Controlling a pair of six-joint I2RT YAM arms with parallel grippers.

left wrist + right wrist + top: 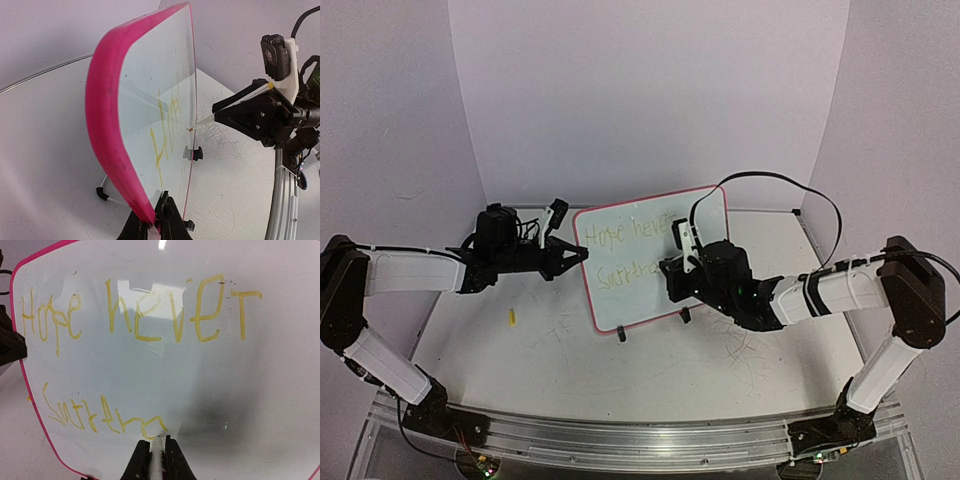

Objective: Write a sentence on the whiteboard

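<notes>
The whiteboard (623,305) stands upright on two black clip feet (621,335) at mid-table, its frame pink-red. My left gripper (582,256) is shut on the board's left edge; in the left wrist view its fingers (172,225) pinch the pink rim (107,125). My right gripper (670,270) is shut on a white marker (158,452) whose tip touches the board. The sentence (135,315) is in yellow: "Hope never" on top, and "Surren" (100,415) below, ending at the marker tip. The marker also shows in the left wrist view (202,121).
A small yellow marker cap (510,317) lies on the table left of the board. Thin grey scratch marks (745,345) cover the table in front of the right arm. Purple walls close in the back and sides.
</notes>
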